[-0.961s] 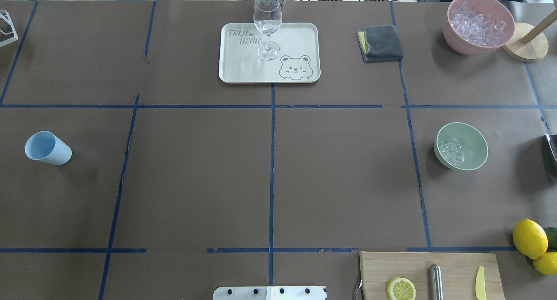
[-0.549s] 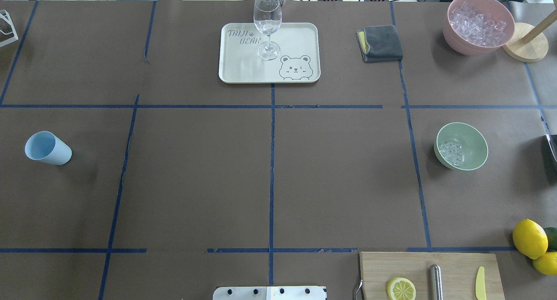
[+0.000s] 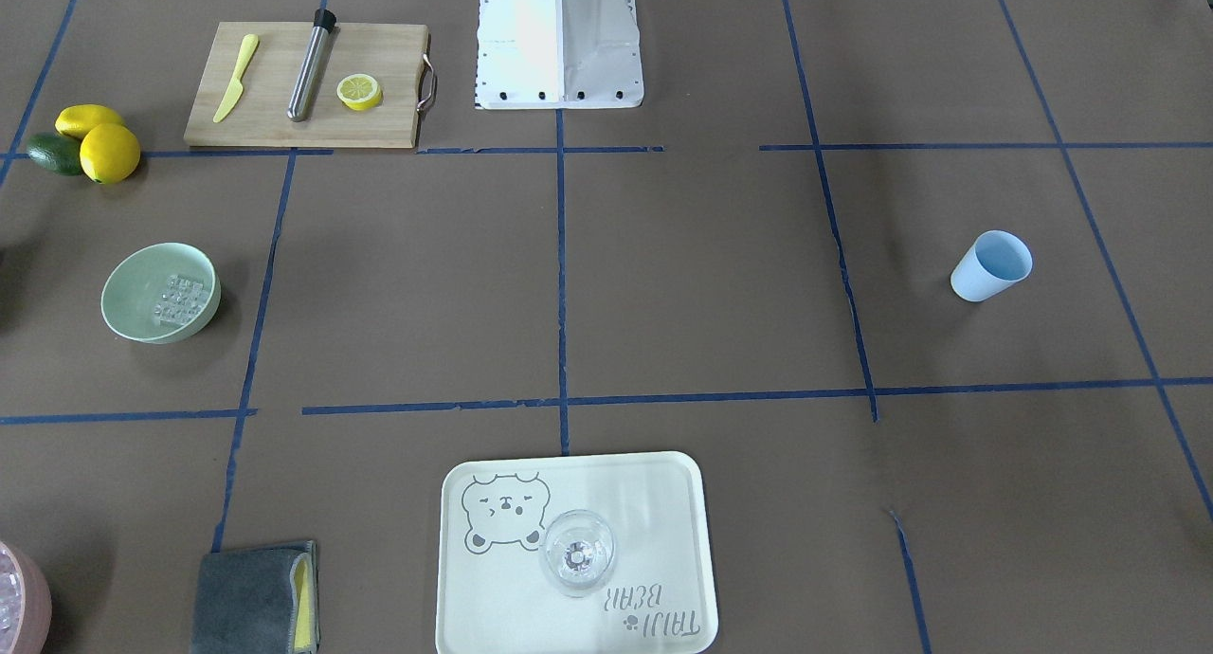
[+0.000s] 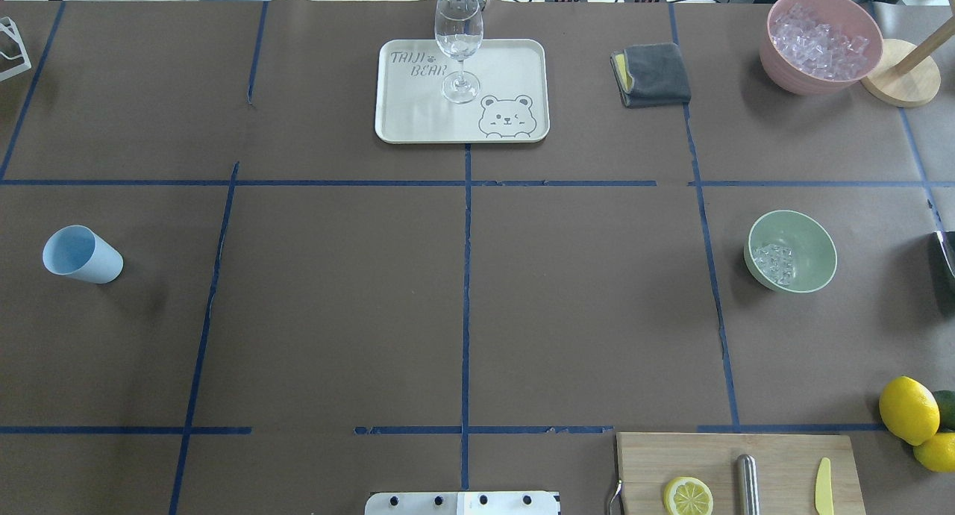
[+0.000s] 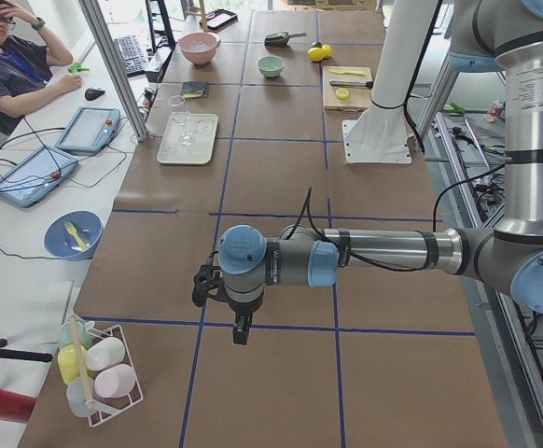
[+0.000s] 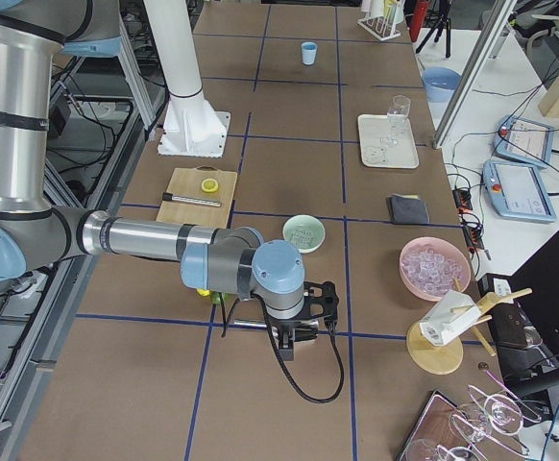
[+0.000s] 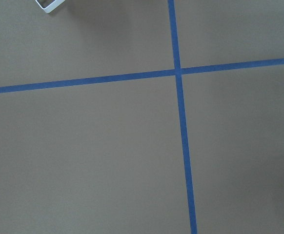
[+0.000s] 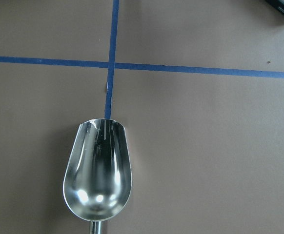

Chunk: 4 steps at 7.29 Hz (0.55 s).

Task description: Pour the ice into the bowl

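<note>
Nothing has moved: clear ice cubes lie in the pale mint-green plastic bowl, and the steel scoop before my right fingers is empty; pouring looks done. I cannot tell the spread of these or my left fingers.

Glossy metal scoop — matt brown paper cover — smooth plastic bowl

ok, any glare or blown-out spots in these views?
Right wrist view: bright specular spots inside the scoop, otherwise sharp. Front-facing view: the white robot base is washed out. Overhead view: even light, a soft shadow beside the bowl.
</note>
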Motion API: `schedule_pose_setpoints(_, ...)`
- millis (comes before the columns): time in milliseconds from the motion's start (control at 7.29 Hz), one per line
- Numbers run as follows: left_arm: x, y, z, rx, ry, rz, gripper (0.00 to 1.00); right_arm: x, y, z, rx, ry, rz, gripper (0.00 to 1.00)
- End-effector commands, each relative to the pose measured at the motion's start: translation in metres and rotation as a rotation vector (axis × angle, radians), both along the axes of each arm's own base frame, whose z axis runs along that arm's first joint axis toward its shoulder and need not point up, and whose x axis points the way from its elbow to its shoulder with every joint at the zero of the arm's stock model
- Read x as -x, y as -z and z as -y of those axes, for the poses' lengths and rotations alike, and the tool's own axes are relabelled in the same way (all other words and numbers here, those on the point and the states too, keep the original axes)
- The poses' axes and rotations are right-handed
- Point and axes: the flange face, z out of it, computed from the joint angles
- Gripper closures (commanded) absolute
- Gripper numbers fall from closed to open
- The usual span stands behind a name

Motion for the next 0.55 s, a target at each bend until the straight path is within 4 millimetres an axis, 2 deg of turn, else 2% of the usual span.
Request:
schedule_pose_setpoints(0,0.000,-0.007,-0.006,0.015,0.000,-0.003,0.00,-0.001,-0.020,0.005,-0.026,0.003,-0.007,0.00)
schedule_pose_setpoints(137,-0.001,-0.010,-0.010,0.022,0.000,-0.009,0.00,0.001,-0.046,-0.001,-0.011,-0.002,0.007,0.00)
schedule_pose_setpoints(275,-0.001,-0.011,-0.011,0.026,0.000,-0.010,0.00,0.003,-0.054,-0.003,-0.032,-0.003,0.023,0.00)
schedule_pose_setpoints(412,-0.001,-0.012,-0.011,0.029,0.000,-0.010,0.00,0.010,-0.042,0.001,-0.045,0.003,0.058,0.00)
